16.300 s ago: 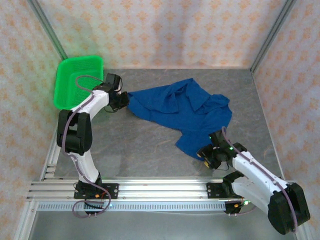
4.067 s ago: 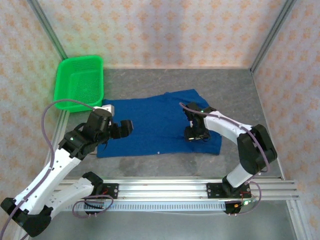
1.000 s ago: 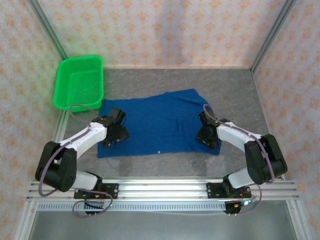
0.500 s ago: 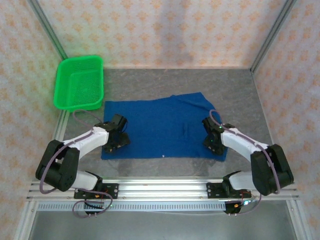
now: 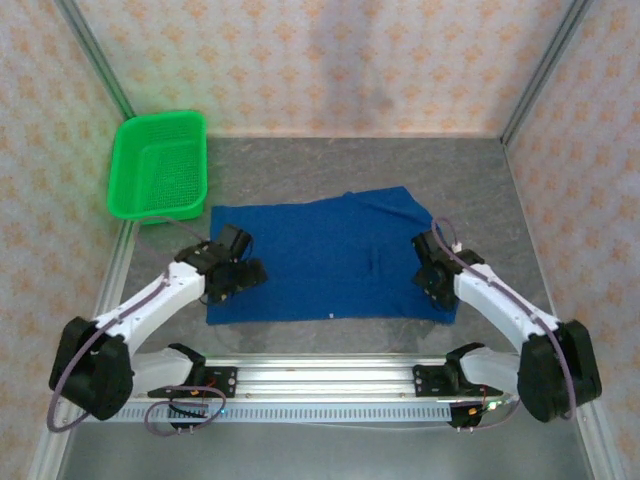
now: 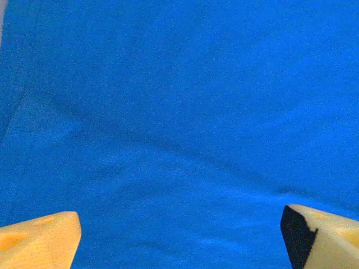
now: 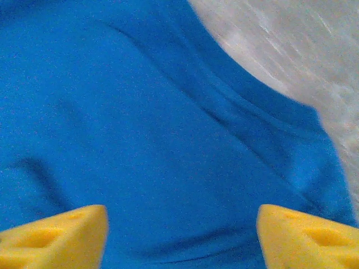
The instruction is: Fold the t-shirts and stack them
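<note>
One royal-blue t-shirt [image 5: 330,260] lies flat on the grey table as a rough rectangle, folded. My left gripper [image 5: 247,272] hovers low over its left edge, and my right gripper [image 5: 429,273] over its right edge. In the left wrist view the left gripper [image 6: 179,241] is open, its yellow fingertips [image 6: 39,241] wide apart above smooth blue t-shirt cloth [image 6: 179,112]. In the right wrist view the right gripper [image 7: 182,238] is open too, over the t-shirt [image 7: 140,129] near a hemmed edge, with nothing pinched.
A green plastic basket [image 5: 160,165] stands at the back left, just past the shirt's far-left corner. Bare grey table [image 5: 350,160] lies behind the shirt and shows in the right wrist view [image 7: 291,50]. Patterned walls enclose three sides; the aluminium rail [image 5: 320,375] runs along the front.
The shirt has slid a little right and toward the front and lies flatter. Both grippers have opened wider and released the cloth; the left arm has drawn back toward the front.
</note>
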